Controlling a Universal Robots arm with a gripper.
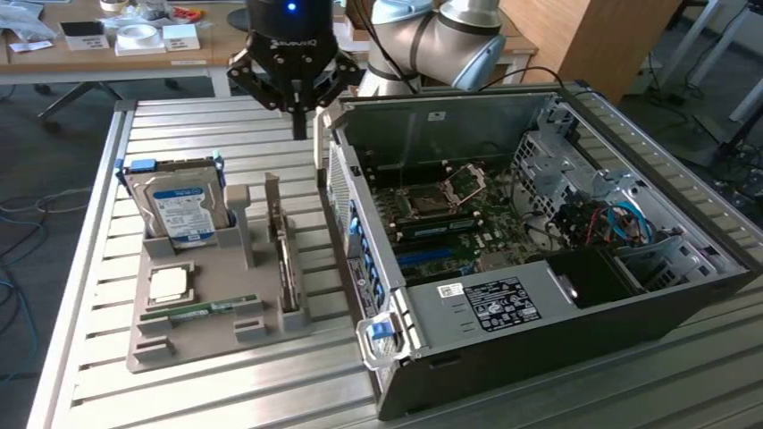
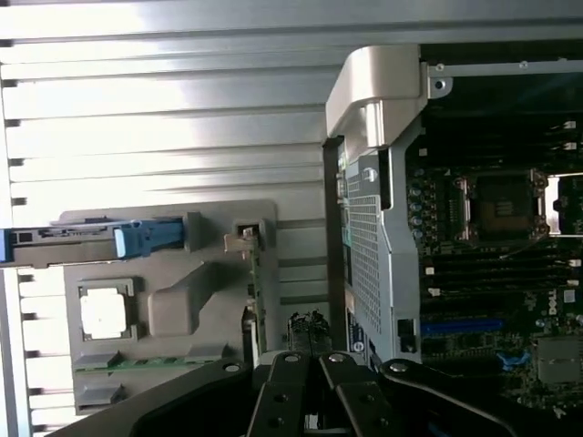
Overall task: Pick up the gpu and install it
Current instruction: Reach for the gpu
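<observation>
Ribbed silver aluminium-profile workbench (image 1: 179, 393) across the near side. Far, exterior view's left: light wooden desk (image 1: 71, 58) carrying small white boxes (image 1: 179, 37). Far right: tall brown wooden panel (image 1: 596, 36). Grey floor (image 1: 60, 152), loose blue cables (image 1: 18, 313) at left.

An open computer case (image 1: 573, 344) lies on a slatted metal bench (image 1: 191, 134). Beside it, a grey tray (image 1: 221, 344) holds an upright hard drive (image 1: 181, 210), a processor chip (image 1: 170, 284) and a memory stick (image 1: 197, 310).
</observation>
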